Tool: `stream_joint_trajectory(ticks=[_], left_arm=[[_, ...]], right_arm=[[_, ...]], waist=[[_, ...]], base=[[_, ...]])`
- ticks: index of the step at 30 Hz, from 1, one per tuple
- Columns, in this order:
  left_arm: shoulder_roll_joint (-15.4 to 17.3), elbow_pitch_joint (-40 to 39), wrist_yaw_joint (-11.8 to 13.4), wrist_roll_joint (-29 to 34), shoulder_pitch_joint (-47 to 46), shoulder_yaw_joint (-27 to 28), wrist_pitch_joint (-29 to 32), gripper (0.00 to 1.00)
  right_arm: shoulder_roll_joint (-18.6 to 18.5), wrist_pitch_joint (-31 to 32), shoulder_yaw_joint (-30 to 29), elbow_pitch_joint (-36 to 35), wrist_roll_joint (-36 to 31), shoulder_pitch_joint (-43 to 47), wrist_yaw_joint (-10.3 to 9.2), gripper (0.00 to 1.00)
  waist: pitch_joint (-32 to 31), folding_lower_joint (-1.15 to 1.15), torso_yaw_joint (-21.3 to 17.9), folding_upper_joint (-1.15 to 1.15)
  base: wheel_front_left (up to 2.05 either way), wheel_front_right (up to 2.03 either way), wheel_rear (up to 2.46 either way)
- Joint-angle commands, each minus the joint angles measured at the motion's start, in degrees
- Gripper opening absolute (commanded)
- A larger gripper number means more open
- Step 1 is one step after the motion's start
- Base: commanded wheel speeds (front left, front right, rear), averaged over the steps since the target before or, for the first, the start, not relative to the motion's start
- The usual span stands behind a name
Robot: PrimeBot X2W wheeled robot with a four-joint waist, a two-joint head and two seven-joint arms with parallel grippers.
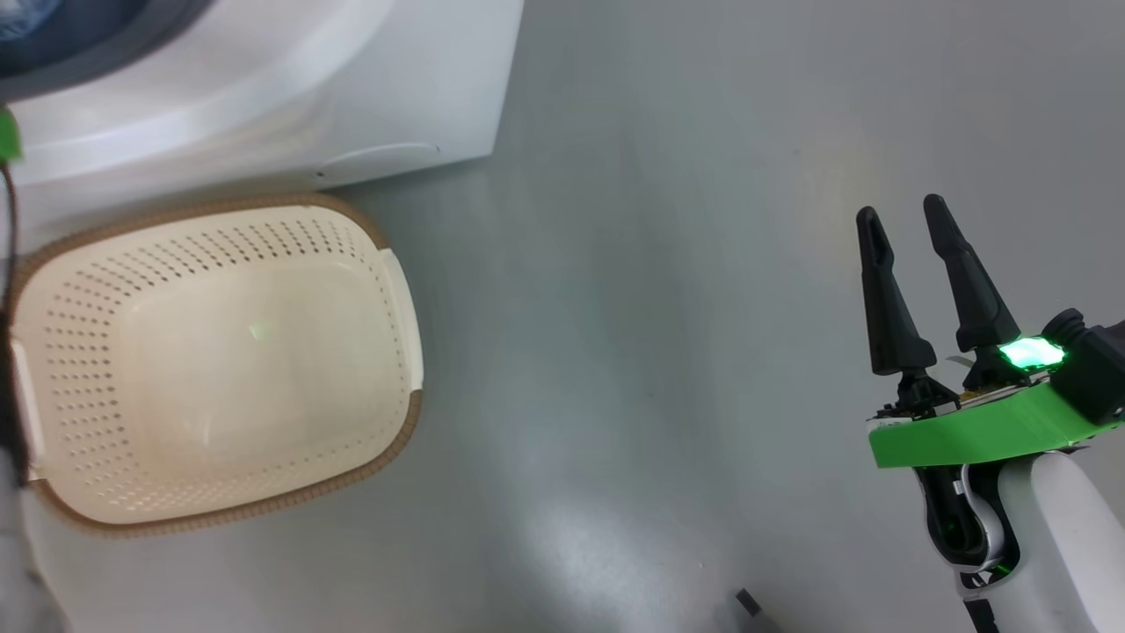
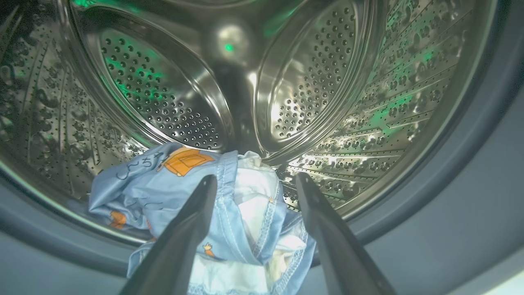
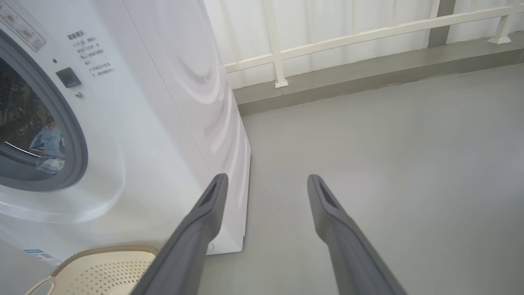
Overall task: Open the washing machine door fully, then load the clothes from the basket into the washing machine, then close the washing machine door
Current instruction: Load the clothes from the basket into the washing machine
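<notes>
In the left wrist view my left gripper (image 2: 256, 177) is open at the mouth of the washing machine's steel drum (image 2: 163, 90). The clothes (image 2: 163, 184), light blue with orange patches and white fabric, lie bunched on the drum's lower lip, spilling onto the grey seal (image 2: 450, 196) between and under my fingers. In the right wrist view they show through the machine's opening, the clothes (image 3: 47, 143). The basket (image 1: 264, 204) stands on the floor before the washing machine (image 1: 352, 88) with nothing in it. My right gripper (image 1: 901, 209) hangs open over bare floor, holding nothing. The washing machine door is out of view.
Grey floor (image 1: 659, 308) stretches to the right of the machine and basket. A white railing (image 3: 368, 32) on a low grey kerb runs behind the washing machine (image 3: 163, 102). The basket's corner (image 3: 102, 268) sits by the machine's front base.
</notes>
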Motion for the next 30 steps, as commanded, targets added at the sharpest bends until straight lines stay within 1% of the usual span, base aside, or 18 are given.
stream_joint_trajectory(ticks=[1,5,17,25,30], left_arm=[[1.6,-4.3,0.0,-0.1,4.4,2.5,-0.3,1.0],[0.0,-8.1,0.0,0.2,9.2,4.6,-0.3,1.0],[-5.1,-17.8,0.0,2.2,25.0,7.5,-0.3,1.0],[-7.8,-22.0,0.0,2.8,34.7,8.7,-0.3,1.0],[-8.4,-24.3,0.0,3.3,40.1,8.9,-0.3,1.0]], right_arm=[[-1.2,-0.5,0.7,-1.0,-0.3,1.6,0.33,1.0],[-1.8,-0.5,0.5,-0.8,-0.2,2.1,0.33,1.0],[-4.9,-0.5,-0.2,0.2,-0.5,5.0,0.33,1.0],[-6.7,-0.5,-1.0,0.9,-0.3,8.6,0.33,1.0],[-7.5,-0.5,-1.5,1.1,-0.1,11.2,0.33,1.0]], waist=[[-2.4,0.0,1.1,0.0],[-4.3,0.0,1.8,0.0],[-12.0,0.0,4.5,0.0],[-17.9,0.0,6.4,0.0],[-21.3,0.0,7.1,0.0]], base=[[0.0,0.0,0.0],[0.0,0.0,0.0],[0.0,0.0,0.0],[0.0,0.0,0.0],[0.0,0.0,0.0]])
